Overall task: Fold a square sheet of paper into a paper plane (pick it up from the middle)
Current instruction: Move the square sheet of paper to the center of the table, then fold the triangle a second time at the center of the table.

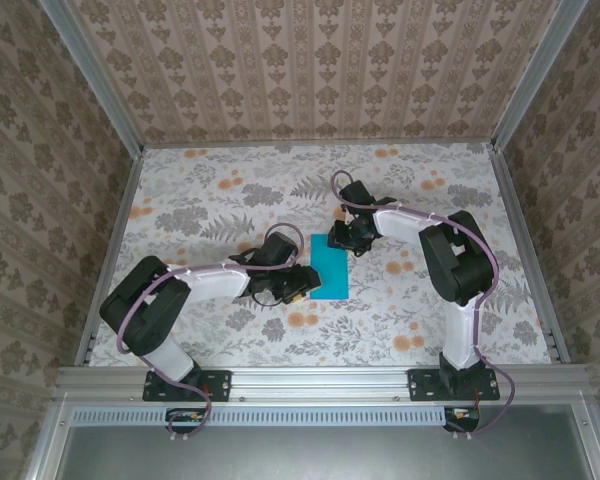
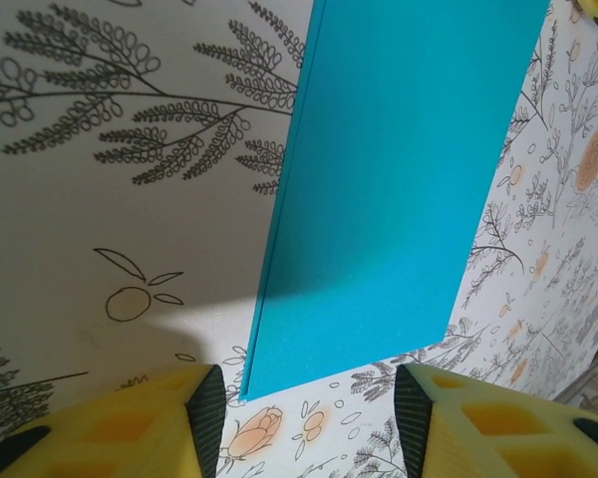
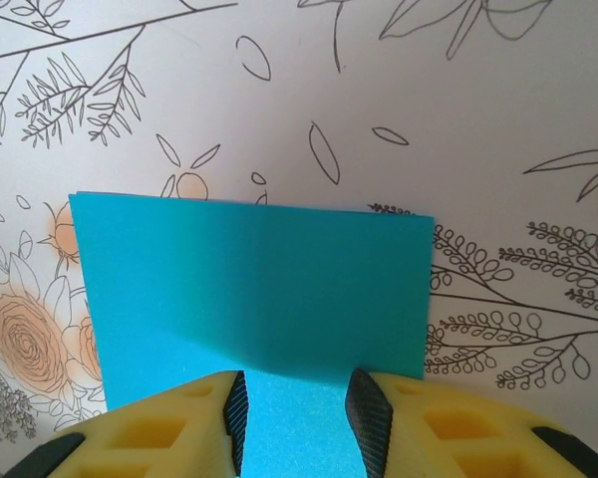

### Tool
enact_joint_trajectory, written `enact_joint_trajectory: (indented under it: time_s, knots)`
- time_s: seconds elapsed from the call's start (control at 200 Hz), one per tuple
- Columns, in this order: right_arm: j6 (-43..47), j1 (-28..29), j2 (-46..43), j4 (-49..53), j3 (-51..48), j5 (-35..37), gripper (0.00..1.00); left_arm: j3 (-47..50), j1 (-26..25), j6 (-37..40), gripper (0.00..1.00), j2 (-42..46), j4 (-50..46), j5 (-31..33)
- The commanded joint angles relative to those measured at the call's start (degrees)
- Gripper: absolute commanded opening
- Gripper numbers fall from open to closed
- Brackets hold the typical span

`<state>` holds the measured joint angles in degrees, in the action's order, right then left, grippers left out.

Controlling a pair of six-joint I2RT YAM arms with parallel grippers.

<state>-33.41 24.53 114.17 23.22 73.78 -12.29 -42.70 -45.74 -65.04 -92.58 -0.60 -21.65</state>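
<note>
The square sheet of paper (image 1: 330,268), folded to a strip, lies flat on the table (image 1: 200,190). The left hand (image 1: 298,283), jaws half apart, frames its near corner. The right hand (image 1: 342,240), jaws narrow, is over the paper near its far edge. The left wrist view shows doubled layers along the long edge, too fine to see from above.

Table (image 1: 230,190): flat top under a white cloth printed with grey leaves and orange flowers; metal rails along left, right and bottom edges of the top view.

On it: one sheet of paper (image 1: 330,267), teal-blue, plain, just right of frame centre. Outline is an upright rectangle, top leaning slightly left. Lies flat on the cloth. Left wrist view: thin doubled line along its long left edge (image 2: 279,199).
</note>
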Motion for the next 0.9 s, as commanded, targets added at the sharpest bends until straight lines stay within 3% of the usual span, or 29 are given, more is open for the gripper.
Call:
enact_joint_trajectory:
  time_s: [0.0,0.305,0.54,0.81,0.895]
  knots:
    - [-1.0,-0.9,3.9,2.3,-3.8,2.1,0.39,-2.5,-0.5,-1.3,0.5,-1.3,-1.5,0.2]
    - [-0.8,-1.6,4.3,1.5,-4.9,1.3,0.38,-5.1,-1.2,-0.8,0.46,-3.3,-4.6,0.3]
    - [-0.6,-2.0,4.4,1.0,-5.2,0.9,0.38,-7.9,-1.9,1.1,0.5,-4.3,-11.4,3.0]
    - [-0.4,-2.0,4.6,0.7,-5.4,0.1,0.38,-8.9,-2.6,1.3,0.5,-6.6,-10.7,1.7]
    - [-0.5,-2.0,4.7,0.7,-5.5,0.2,0.38,-9.2,-2.8,1.6,0.45,-6.7,-9.8,1.0]
